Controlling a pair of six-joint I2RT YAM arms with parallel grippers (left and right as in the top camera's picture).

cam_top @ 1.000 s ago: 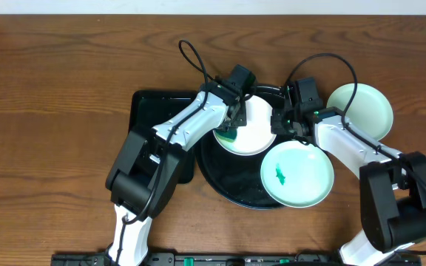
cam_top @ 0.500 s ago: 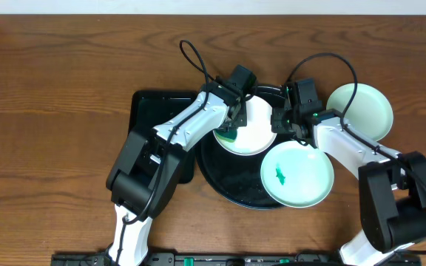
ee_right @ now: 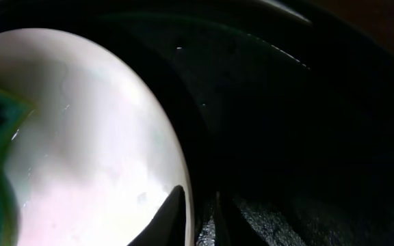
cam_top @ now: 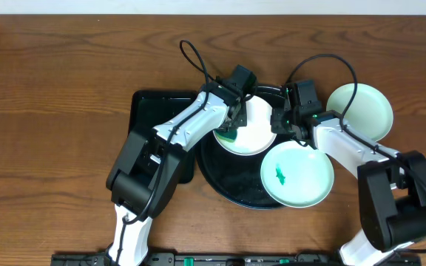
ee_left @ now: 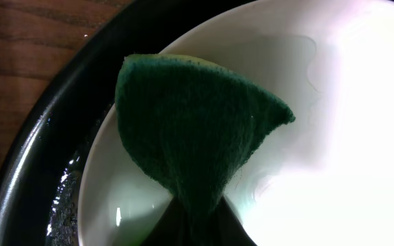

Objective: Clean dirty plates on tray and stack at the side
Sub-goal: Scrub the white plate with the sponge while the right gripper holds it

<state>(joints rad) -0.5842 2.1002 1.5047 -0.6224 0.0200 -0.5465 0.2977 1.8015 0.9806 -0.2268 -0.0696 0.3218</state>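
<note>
Your left gripper point(cam_top: 231, 127) is clamped tight on the green sponge point(ee_left: 197, 137). It's folded into a wedge and pressed onto the white plate point(cam_top: 254, 122) at the back of the round black tray point(cam_top: 231, 188). Your right gripper point(ee_right: 200, 213) is nearly closed. One finger is inside the rim and one outside, pinching that same plate's right edge to steady it.

Handling, as I judge it: the plates look rigid, light and glossy. This one has a wet sheen, so expect it to be slippery. That thin rim pinch is about the only hold a shallow plate gives you. It'll want to pivot or slip out if you lift fast, so bite well onto the rim and keep it level. The sponge is soft and squashes, so it will give under pressure rather than scrape. The tray floor glistens too, so a plate may skate on it.

Now the count:
- **Plates:** three.
  - The white plate is under the sponge.
  - The smeared plate point(cam_top: 296, 175) is pale mint with a green mark in its middle. It sits at the tray's front right, lapping over the rim.
  - The mint plate point(cam_top: 359, 111) is off the tray, on the table point(cam_top: 50, 74) to your right, with no smear I can make out.
- **Round trays:** one.
- **Rectangular trays:** one, the rectangular black tray point(cam_top: 148, 111), partly under your left arm.
- **Sponges:** one.
</note>
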